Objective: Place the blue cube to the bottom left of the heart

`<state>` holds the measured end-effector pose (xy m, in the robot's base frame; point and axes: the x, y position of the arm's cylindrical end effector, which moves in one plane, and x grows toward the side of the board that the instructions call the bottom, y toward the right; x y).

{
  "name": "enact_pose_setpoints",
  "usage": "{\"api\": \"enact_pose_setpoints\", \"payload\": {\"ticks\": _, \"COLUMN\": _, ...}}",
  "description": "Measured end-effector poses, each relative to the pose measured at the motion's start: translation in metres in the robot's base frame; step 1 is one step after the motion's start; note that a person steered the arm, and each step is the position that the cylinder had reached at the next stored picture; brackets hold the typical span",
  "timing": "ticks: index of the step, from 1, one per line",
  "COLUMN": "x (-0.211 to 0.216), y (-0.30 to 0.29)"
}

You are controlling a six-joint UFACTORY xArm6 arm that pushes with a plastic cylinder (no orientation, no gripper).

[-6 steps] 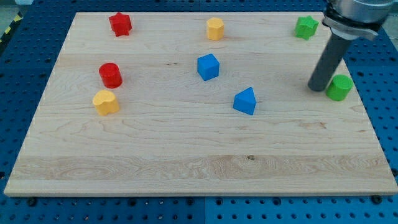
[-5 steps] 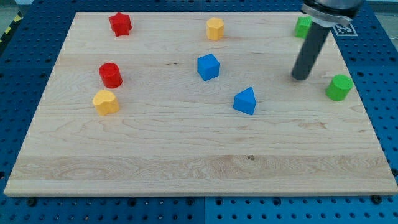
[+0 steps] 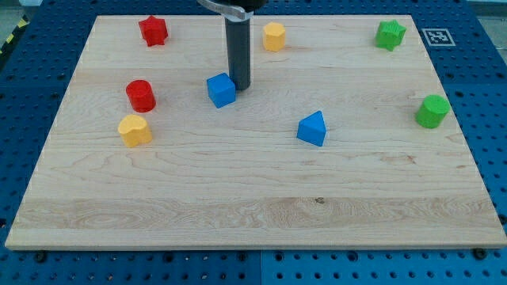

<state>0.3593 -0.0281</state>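
The blue cube point(image 3: 222, 90) sits on the wooden board left of centre. My tip point(image 3: 239, 85) stands right against the cube's right side. The yellow heart point(image 3: 135, 130) lies near the board's left edge, below and to the left of the cube. A red cylinder point(image 3: 140, 95) stands just above the heart, between it and the cube's row.
A blue triangular block point(image 3: 313, 128) lies right of centre. A red star point(image 3: 153, 31) is at the top left, a yellow hexagonal block point(image 3: 274, 36) at top centre, a green star point(image 3: 390, 35) at top right, a green cylinder point(image 3: 432, 112) at the right edge.
My tip has swept from the board's right side leftward to the blue cube. The cube has slid left and slightly down from its earlier spot. The other blocks have not moved.
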Motion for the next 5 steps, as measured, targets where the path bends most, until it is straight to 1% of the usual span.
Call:
{"api": "enact_pose_setpoints", "payload": {"ticks": 1, "x": -0.015, "y": -0.015}}
{"api": "enact_pose_setpoints", "payload": {"ticks": 2, "x": 0.005, "y": -0.026}}
{"api": "enact_pose_setpoints", "payload": {"ticks": 3, "x": 0.059, "y": -0.009}}
{"api": "enact_pose_setpoints", "payload": {"ticks": 4, "x": 0.107, "y": -0.006}}
{"api": "enact_pose_setpoints", "payload": {"ticks": 5, "x": 0.086, "y": -0.006}}
